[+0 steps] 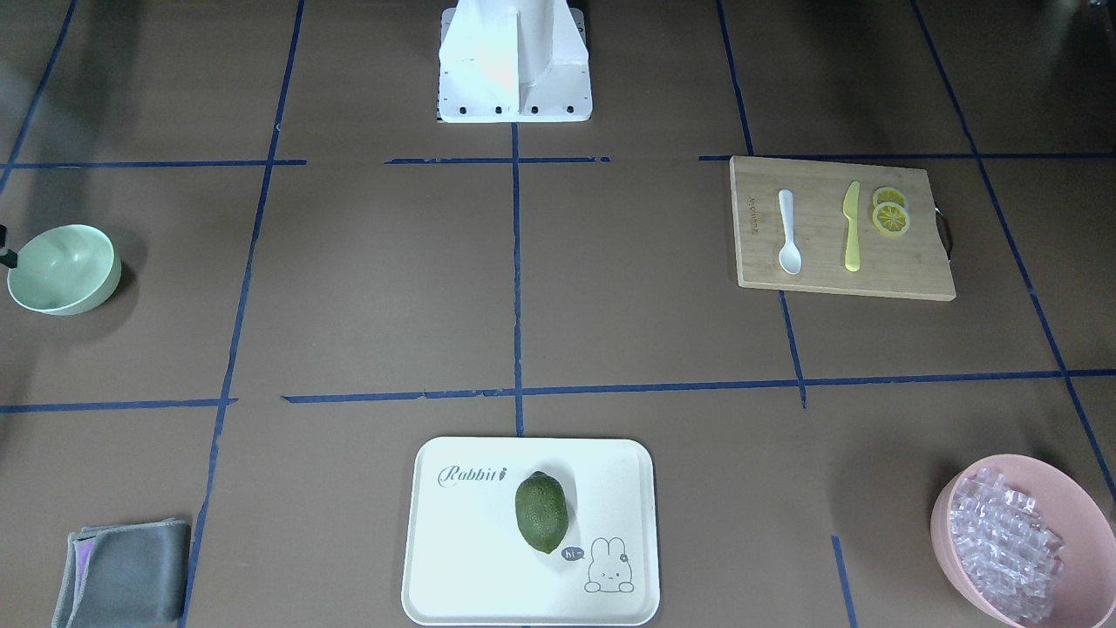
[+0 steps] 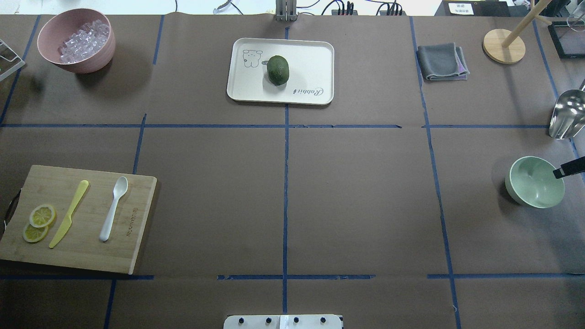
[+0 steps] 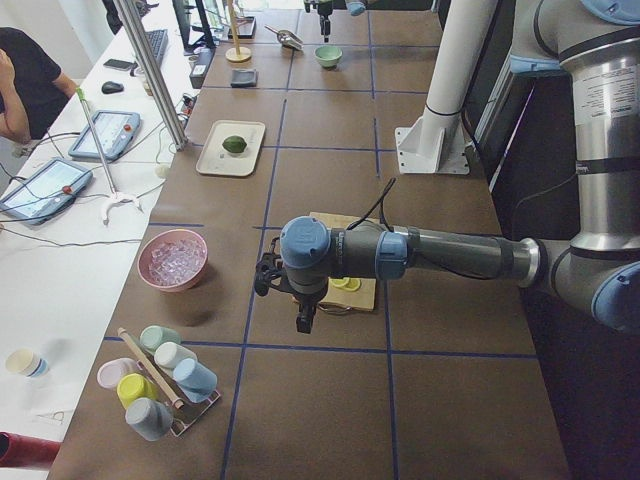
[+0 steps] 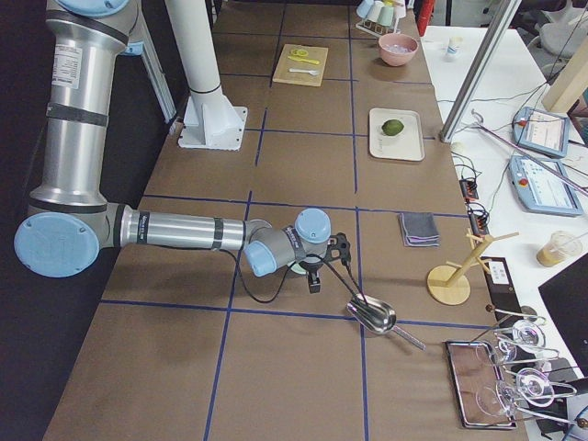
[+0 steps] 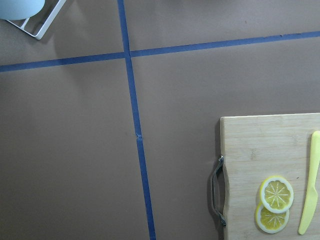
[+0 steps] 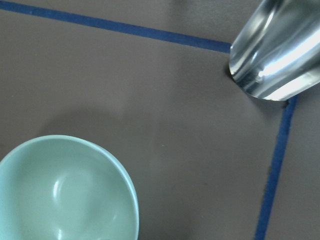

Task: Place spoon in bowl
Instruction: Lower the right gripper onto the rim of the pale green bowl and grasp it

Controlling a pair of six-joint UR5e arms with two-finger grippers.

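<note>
The white plastic spoon [image 2: 113,208] lies on a wooden cutting board [image 2: 132,237] at the table's left; it also shows in the front view [image 1: 789,231]. The pale mint-green bowl [image 2: 534,182] stands empty at the far right, also seen in the front view [image 1: 63,269] and the right wrist view [image 6: 65,195]. My right gripper [image 2: 566,171] hangs over the bowl's outer rim; only one black fingertip shows, but it is open. My left gripper [image 3: 302,318] hovers beside the board's outer end, far from the spoon; it is open.
A yellow-green knife [image 2: 68,213] and lemon slices [image 2: 39,221] share the board. A pink bowl of ice cubes [image 2: 76,39], a white tray [image 2: 315,59] with a green fruit, a grey cloth [image 2: 442,61], a metal scoop [image 2: 566,114] and a wooden stand [image 2: 504,45] lie along the far side.
</note>
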